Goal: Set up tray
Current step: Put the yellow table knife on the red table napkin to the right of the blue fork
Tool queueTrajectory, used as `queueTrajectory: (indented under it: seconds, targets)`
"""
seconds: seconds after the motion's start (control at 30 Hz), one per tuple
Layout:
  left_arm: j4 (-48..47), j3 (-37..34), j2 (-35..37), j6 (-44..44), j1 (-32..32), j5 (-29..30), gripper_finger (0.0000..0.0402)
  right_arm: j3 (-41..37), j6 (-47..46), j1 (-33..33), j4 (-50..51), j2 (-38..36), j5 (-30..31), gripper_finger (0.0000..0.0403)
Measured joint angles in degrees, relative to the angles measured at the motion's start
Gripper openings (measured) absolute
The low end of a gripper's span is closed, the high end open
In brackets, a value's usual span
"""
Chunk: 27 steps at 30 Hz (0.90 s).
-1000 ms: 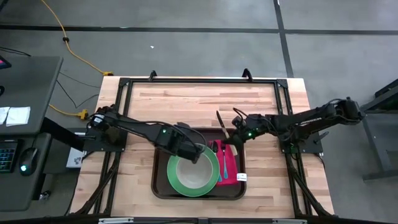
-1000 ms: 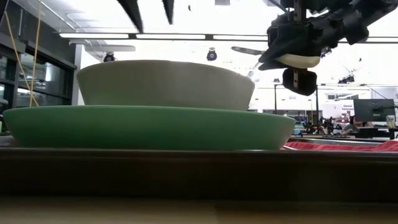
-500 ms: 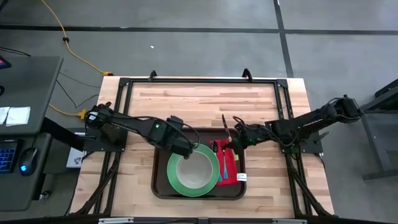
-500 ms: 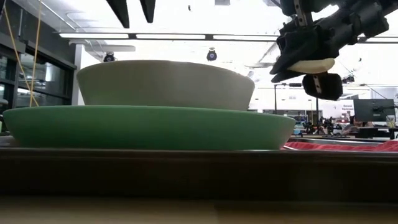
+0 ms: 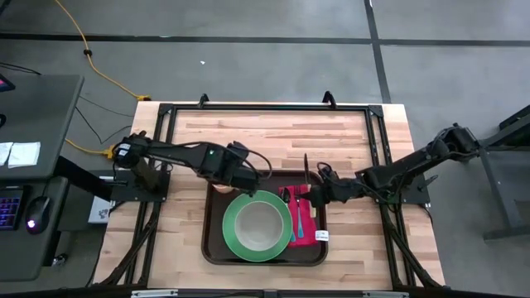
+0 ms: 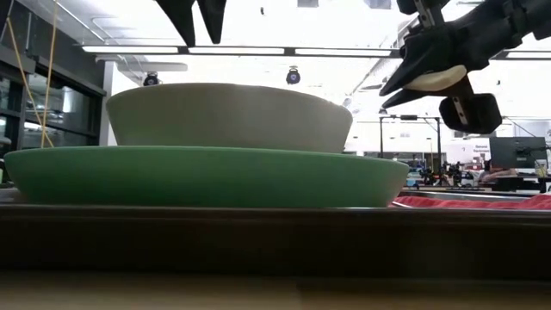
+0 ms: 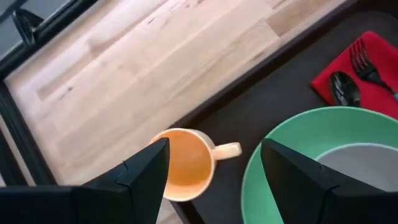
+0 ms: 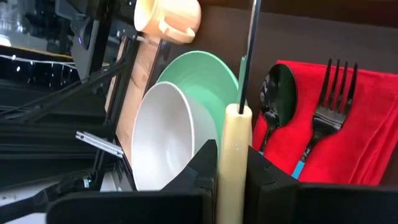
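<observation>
**A full tray and a knife held over it**

The wooden table (image 5: 248,132) is the biggest thing here. A black frame runs around its edge.

The tray (image 5: 217,248) lies on the near middle part of the table. It is dark brown and shaped like a rectangle, with round corners and a raised rim. It is wider than the plate on it.

A round green plate (image 5: 257,226) lies in the middle of the tray. A pale bowl (image 5: 258,223) sits on the plate.

A red napkin (image 5: 306,228) lies on the right part of the tray, just beside the plate. On the napkin lie 1 dark spoon (image 8: 273,93) and 1 dark fork (image 8: 329,102) with a blue handle, side by side.

An orange mug (image 7: 183,163) with a pale handle stands in the far left corner of the tray, near the plate.

The left gripper (image 5: 246,175) hangs above that corner of the tray, over the mug. Its 2 jaws are spread wide and hold nothing.

The right gripper (image 5: 319,194) is above the right side of the tray, over the napkin. Its jaws are pinching the cream handle of a knife (image 8: 235,162). The dark blade points away from the gripper, toward the far side of the table.
</observation>
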State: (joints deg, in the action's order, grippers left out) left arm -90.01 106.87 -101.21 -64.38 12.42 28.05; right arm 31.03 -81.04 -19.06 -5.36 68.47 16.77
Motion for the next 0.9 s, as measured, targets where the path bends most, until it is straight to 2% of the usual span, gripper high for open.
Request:
queueTrajectory:
  seconds: [0.17,0.6,0.77,0.9]
  targets:
    - [0.0,0.0,0.0,3.3,-1.0,0.5,0.0282,0.0,-1.5,-1.1,0.0,0.0,2.1,0.0013]
    - [0.0,0.0,0.0,12.8,-0.8,5.4,0.0282,0.0,-3.2,-1.8,-2.6,0.0,1.9,0.0013]
    - [0.0,-0.1,1.3,14.6,-0.8,7.6,0.0282,0.0,-3.9,-3.0,-2.5,0.3,3.2,0.0015]
    - [0.1,-2.7,4.2,15.6,-0.8,8.4,0.0282,0.0,-4.2,-3.4,-2.8,1.0,3.5,0.0013]
